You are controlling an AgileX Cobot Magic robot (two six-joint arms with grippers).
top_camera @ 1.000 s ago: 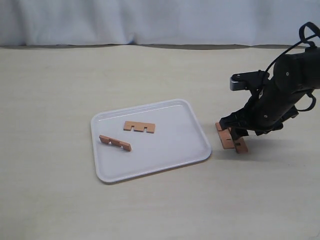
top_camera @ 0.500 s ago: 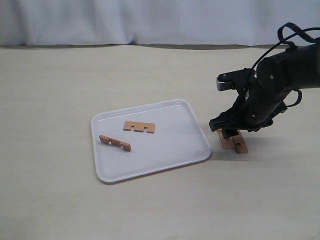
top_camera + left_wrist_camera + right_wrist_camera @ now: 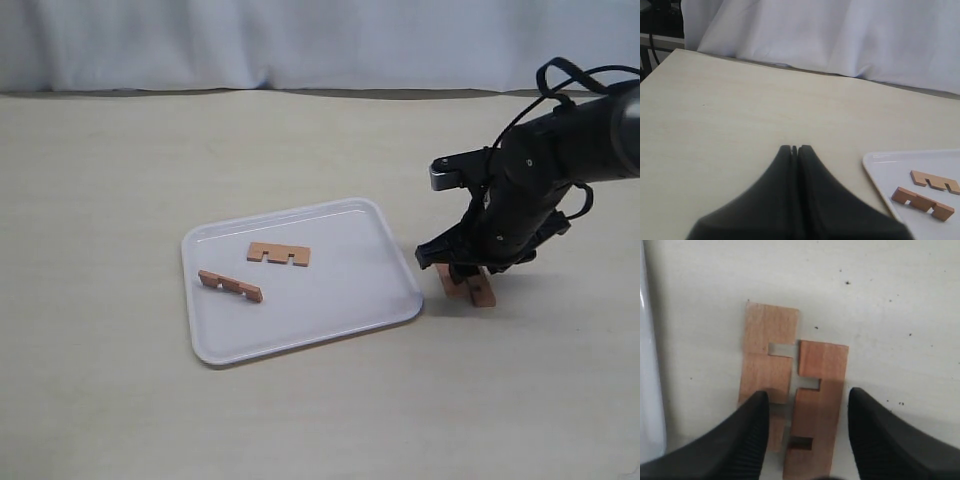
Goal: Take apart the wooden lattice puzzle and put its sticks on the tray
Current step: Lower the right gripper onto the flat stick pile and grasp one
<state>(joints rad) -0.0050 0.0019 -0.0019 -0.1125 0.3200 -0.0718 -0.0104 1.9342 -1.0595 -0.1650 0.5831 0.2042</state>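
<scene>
**Poised over the last two sticks**

Could clamp both sticks (image 3: 767, 365) at once: side by side on the counter (image 3: 890, 300), just beside the tray (image 3: 310, 340), notches facing, so likely to jam together, tip up or squirt out under the squeeze. Could also set one finger (image 3: 757, 412) down on a stick's end rather than beside it.

Shows the right hand (image 3: 807, 405) about half open, straddling the pair, gripping nothing; contact impossible to tell. Shows the left hand (image 3: 794, 149) pressed shut, empty. Leaves two more sticks (image 3: 279, 254) lying on the tray.
</scene>
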